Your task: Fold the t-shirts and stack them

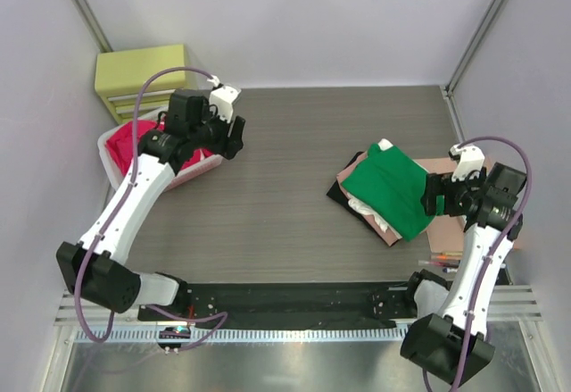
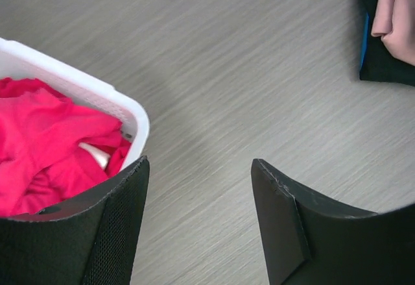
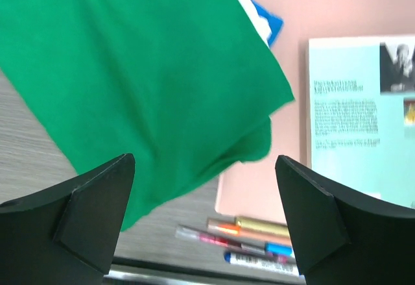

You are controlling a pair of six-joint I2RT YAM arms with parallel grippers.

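T-shirts lie in two places. At the table's 9 o'clock, a crumpled magenta t-shirt (image 1: 120,146) fills the white plastic basket (image 1: 203,170). It has no clear long axis. The left gripper (image 2: 200,168) hovers over the basket's 3 o'clock rim with its jaws partly spread and nothing between them. In the left wrist view the shirt sits at 9 o'clock from the gap, so we judge that the next reach turns on moving that way and down. The left arm is far the nearer to it.

Toward 3 o'clock is the stack: a folded green t-shirt (image 1: 393,187) on top, its long axis running from 11 to 5 o'clock, with black, white and pale pink edges showing beneath. The right gripper (image 3: 204,161) hangs at the stack's 3 o'clock edge, jaws spread wide and holding nothing.

Further right, the teal-covered book (image 3: 360,116) carries a block of print too small for us to read. We can read no brand on the pens (image 3: 253,239).
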